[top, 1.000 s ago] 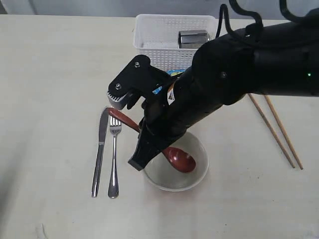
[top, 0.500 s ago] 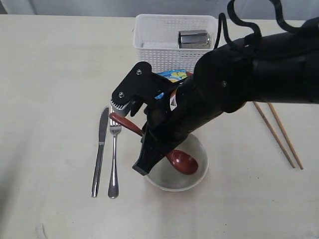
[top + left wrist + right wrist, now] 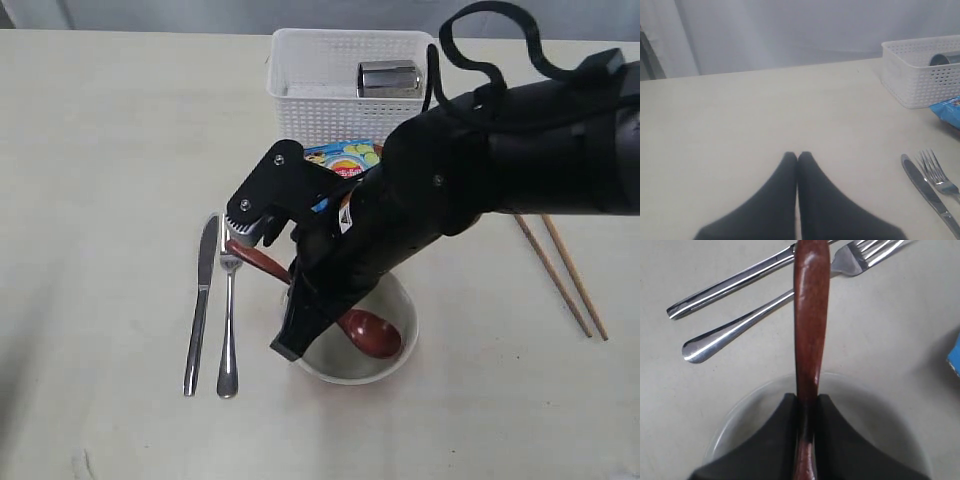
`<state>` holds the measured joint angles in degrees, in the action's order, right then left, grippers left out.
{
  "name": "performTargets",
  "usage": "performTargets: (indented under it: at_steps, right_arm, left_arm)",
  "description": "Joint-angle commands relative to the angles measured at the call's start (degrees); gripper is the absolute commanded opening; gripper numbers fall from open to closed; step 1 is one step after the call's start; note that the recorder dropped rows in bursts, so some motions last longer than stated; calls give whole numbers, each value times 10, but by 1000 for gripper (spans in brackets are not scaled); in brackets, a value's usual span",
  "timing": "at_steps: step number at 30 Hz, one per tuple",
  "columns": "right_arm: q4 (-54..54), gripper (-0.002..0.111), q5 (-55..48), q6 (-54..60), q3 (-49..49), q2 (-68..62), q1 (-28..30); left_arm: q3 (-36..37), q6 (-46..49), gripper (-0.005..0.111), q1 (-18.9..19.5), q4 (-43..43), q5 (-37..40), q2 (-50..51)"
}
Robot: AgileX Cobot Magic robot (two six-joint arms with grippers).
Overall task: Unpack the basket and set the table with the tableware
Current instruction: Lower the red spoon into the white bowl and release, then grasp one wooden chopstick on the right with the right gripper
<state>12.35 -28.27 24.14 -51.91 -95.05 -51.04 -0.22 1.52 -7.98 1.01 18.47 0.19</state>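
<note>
My right gripper [image 3: 300,310] [image 3: 807,399] is shut on the dark red wooden spoon [image 3: 372,335] [image 3: 811,315], pinching its handle. The spoon's head lies inside the off-white bowl [image 3: 400,355] [image 3: 740,415], and its handle slants up toward the fork [image 3: 229,320] [image 3: 740,330]. The knife [image 3: 200,305] [image 3: 730,287] lies beside the fork, left of the bowl. Behind them the white basket [image 3: 330,95] holds a steel cup [image 3: 388,78]. Two chopsticks [image 3: 560,265] lie at the right. My left gripper [image 3: 798,156] is shut with nothing in it over bare table [image 3: 740,115]; the exterior view does not show it.
A blue chip bag [image 3: 345,157] lies between the basket and the bowl, partly under my right arm. The left wrist view shows the basket [image 3: 925,75], the bag [image 3: 950,111], the knife [image 3: 927,192] and the fork [image 3: 940,177] off to one side.
My right arm has shifted a little right and down with the spoon, so the spoon's head sits deeper in the bowl. More of the chip bag shows.
</note>
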Motion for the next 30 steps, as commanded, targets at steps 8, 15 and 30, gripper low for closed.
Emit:
performTargets:
  at_steps: [8, 15, 30]
  right_arm:
    - [-4, 46, -28, 3, -32, 7, -1]
    - [-97, 46, -152, -274, -134, 64, 55]
    - [-130, 46, -195, -270, -35, 52, 365]
  left_arm:
    - [2, 2, 0, 1, -3, -1, -2]
    - [2, 2, 0, 1, -3, -1, -2]
    - [2, 2, 0, 1, -3, -1, -2]
